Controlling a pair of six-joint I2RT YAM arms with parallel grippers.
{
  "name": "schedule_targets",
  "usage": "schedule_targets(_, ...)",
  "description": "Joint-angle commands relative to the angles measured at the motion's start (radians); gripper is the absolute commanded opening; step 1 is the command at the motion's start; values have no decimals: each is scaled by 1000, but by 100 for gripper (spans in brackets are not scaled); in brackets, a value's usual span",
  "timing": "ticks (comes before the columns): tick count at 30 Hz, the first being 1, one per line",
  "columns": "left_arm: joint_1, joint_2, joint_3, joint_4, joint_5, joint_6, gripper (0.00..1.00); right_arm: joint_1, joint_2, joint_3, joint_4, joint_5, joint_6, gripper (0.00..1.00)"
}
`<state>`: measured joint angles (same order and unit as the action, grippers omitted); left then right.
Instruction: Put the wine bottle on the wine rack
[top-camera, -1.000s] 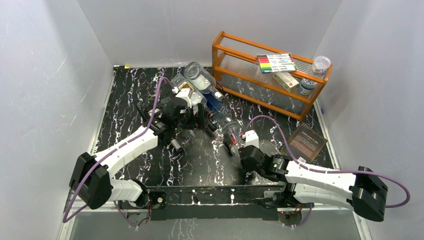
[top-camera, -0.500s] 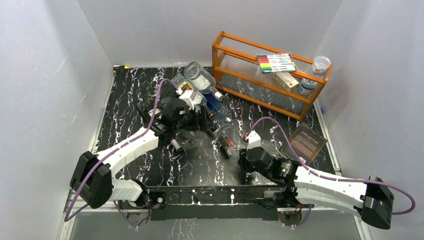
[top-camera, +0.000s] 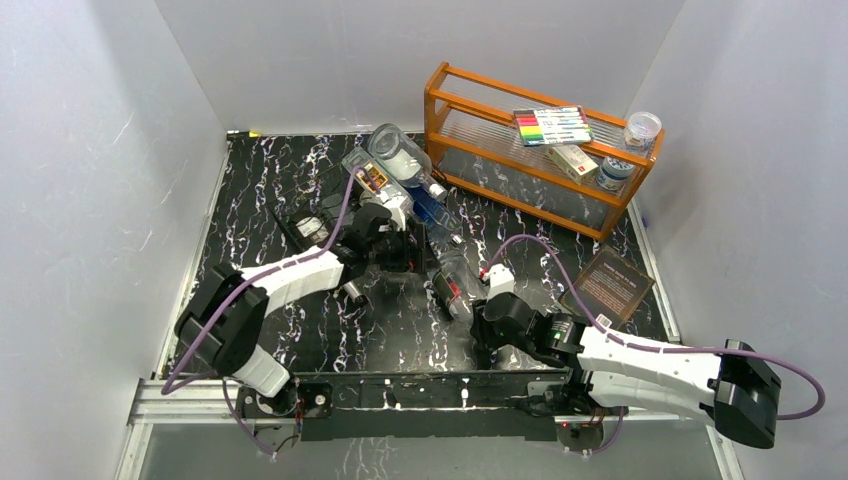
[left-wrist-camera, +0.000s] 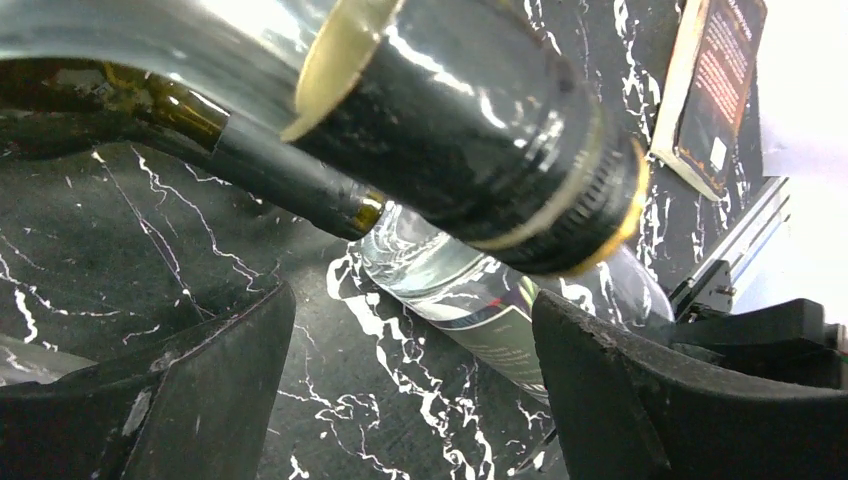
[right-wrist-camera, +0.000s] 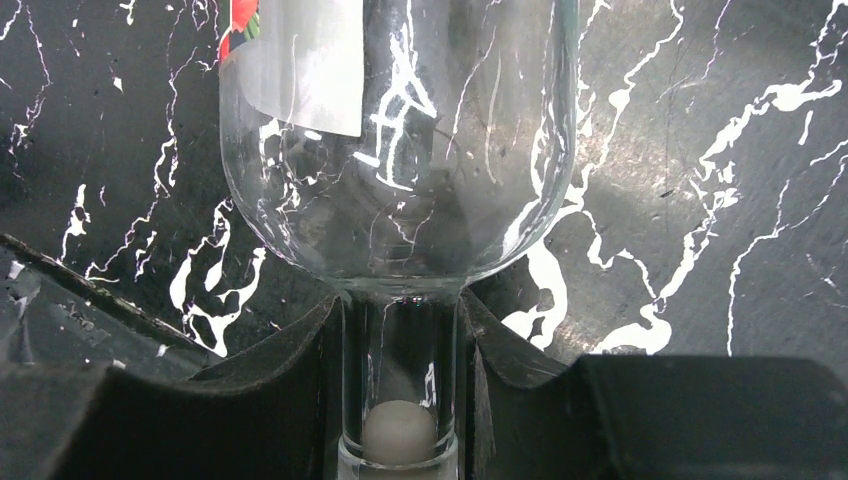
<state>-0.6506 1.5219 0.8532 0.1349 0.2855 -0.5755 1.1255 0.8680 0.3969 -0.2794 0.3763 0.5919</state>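
A clear wine bottle (top-camera: 452, 282) with a red and white label lies on the black marble table (top-camera: 260, 190), neck towards the near edge. My right gripper (top-camera: 482, 318) is shut on its neck (right-wrist-camera: 400, 360); the body (right-wrist-camera: 400, 150) stretches away from the fingers. My left gripper (top-camera: 408, 250) is open and empty, just left of that bottle (left-wrist-camera: 480, 300). A black-capped bottle neck (left-wrist-camera: 470, 130) crosses right above its fingers (left-wrist-camera: 200, 400). The black wire wine rack (top-camera: 292, 222) is hard to make out against the table. Several bottles (top-camera: 400, 160) lie along it.
An orange wooden two-tier shelf (top-camera: 540, 170) stands at the back right with a marker pack (top-camera: 552, 125), a small box (top-camera: 572, 162) and cups (top-camera: 642, 128). A brown book (top-camera: 610, 283) lies at the right. A small dark bottle (top-camera: 354, 290) lies under the left arm.
The right gripper drew the clear bottle a little left and toward the near edge. The left arm swung rightward, its gripper ending closer to that bottle.
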Motion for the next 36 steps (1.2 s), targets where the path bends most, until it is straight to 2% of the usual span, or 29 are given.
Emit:
schedule_targets(1,-17,30,54,81,0,26,84,3,-1,46,-8,58,98,14)
schedule_targets(7,-38,72,93,98,2,67,70,3,16,43,-24,78,122,26)
schedule_targets(12,-50,44,81,133,-8,87,70,3,30,39,-41,95,157,38)
schedule_targets(18,-54,70,127,119,-16,103,72,3,56,47,-63,102,177,41)
schedule_targets(21,-59,84,140,130,-17,107,73,3,69,49,-58,75,162,39)
schedule_targets(25,-64,123,162,151,9,126,72,5,91,45,0,-8,90,26)
schedule_targets(30,-66,157,170,120,19,135,71,5,81,41,53,-61,27,17)
schedule_targets(34,-67,180,176,102,46,149,70,5,88,25,101,-110,-9,18)
schedule_targets(36,-70,182,174,99,37,155,68,5,105,30,84,-95,11,25)
